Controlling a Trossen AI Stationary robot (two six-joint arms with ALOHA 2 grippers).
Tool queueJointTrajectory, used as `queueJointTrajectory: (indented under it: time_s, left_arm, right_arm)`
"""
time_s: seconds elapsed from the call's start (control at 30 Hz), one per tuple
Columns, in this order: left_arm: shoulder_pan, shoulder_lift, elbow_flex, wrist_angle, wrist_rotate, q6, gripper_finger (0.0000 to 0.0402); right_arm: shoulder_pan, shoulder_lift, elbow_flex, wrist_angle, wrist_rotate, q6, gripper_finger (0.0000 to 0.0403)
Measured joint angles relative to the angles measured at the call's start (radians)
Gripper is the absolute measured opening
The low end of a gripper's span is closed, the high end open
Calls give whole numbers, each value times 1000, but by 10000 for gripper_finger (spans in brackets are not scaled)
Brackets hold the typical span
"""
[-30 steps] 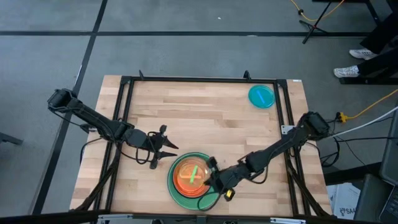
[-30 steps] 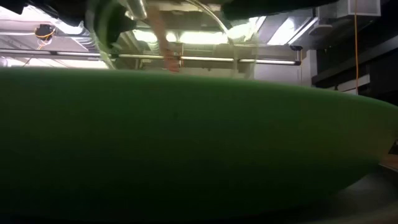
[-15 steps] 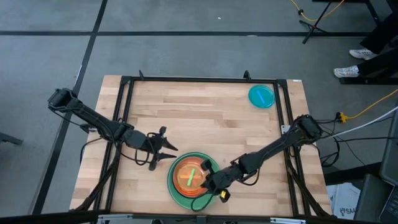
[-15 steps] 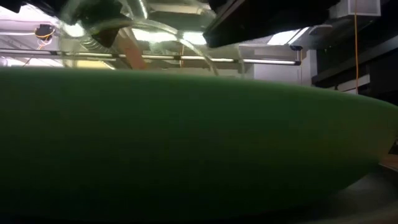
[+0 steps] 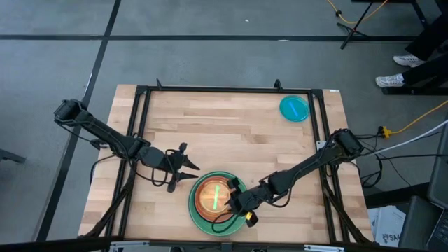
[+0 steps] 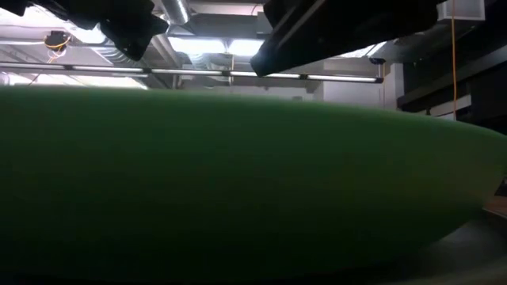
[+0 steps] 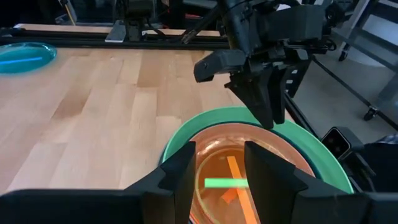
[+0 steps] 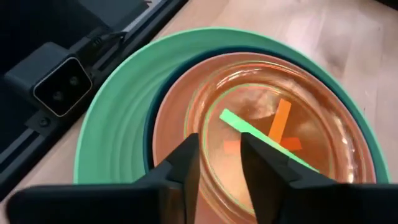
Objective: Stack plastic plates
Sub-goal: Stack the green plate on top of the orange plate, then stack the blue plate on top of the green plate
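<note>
High view: a stack of plates sits at the near edge of the counter [image 5: 231, 133], about midway along it. The green plate [image 5: 198, 216] is at the bottom, with a clear orange-tinted plate [image 5: 210, 198] nested on top. A blue plate [image 5: 294, 108] lies alone by the far right corner, well apart from the stack. The right tool [image 5: 236, 205] is over the stack's right rim; the left tool [image 5: 187, 166] hangs just beside the stack, toward the left edge, fingers spread.

Low view: the green plate's wall [image 6: 253, 182] fills about the lower two thirds of the picture, with dark arm parts above it.

Left wrist view: the left tool [image 7: 221, 177] is spread, gripping nothing, aimed at the stack. A dark teal plate [image 7: 314, 163] shows as a rim between green and orange. The right tool [image 7: 268, 109] points down at the stack's far rim.

Right wrist view: the right tool [image 8: 219, 163] is spread above the orange plate [image 8: 311, 149], holding nothing. The teal plate [image 8: 160, 102] and green plate [image 8: 115, 118] ring it.
</note>
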Motion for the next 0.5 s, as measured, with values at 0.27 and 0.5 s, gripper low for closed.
queueJointTrajectory:
  time_s: [0.27, 0.5]
  left_arm:
    - [0, 0, 0, 0, 0, 0, 130]
    - [2, 0, -1, 2, -5, 0, 130]
  right_arm:
    - [-15, -57, 0, -156, 21, 9, 127]
    - [-34, -196, 2, -369, 174, 52, 114]
